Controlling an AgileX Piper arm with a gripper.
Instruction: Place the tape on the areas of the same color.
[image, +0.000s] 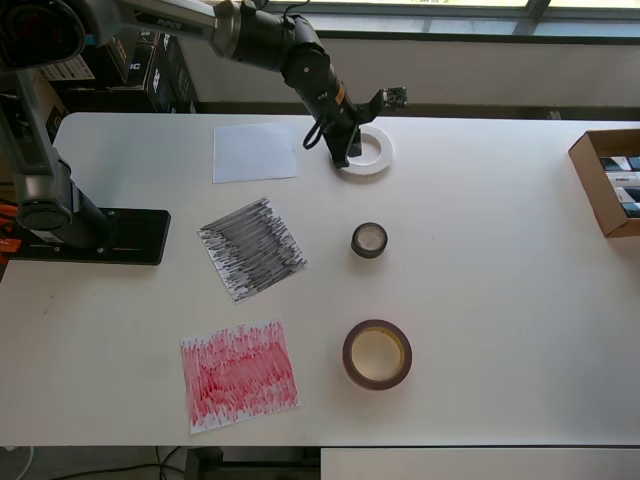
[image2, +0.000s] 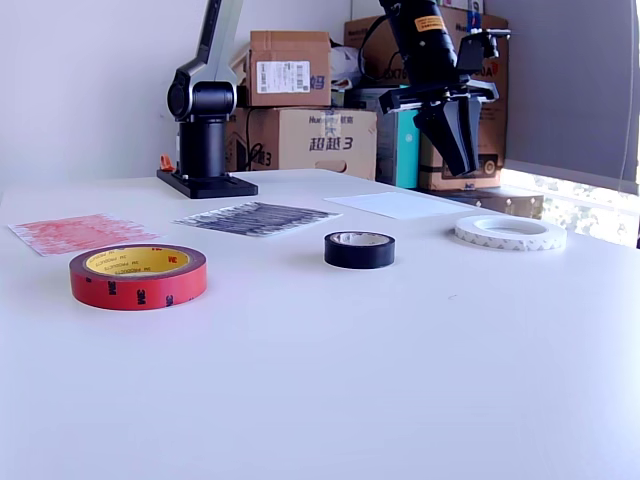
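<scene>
Tool (image2: 455, 150) raised above the white ring (image2: 510, 232)
The ring is seen flat on the worktop (image2: 400, 380); the tool is held empty, jaws seemingly closed.

A white table (image: 480, 300) carries an open cardboard box (image: 607, 180) at the overhead view's right edge, apparently holding small packages. Stacked cardboard boxes (image2: 300, 105) stand behind.

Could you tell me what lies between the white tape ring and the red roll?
The small black roll sits between the white ring and the red roll, clearest in the overhead view.
</scene>
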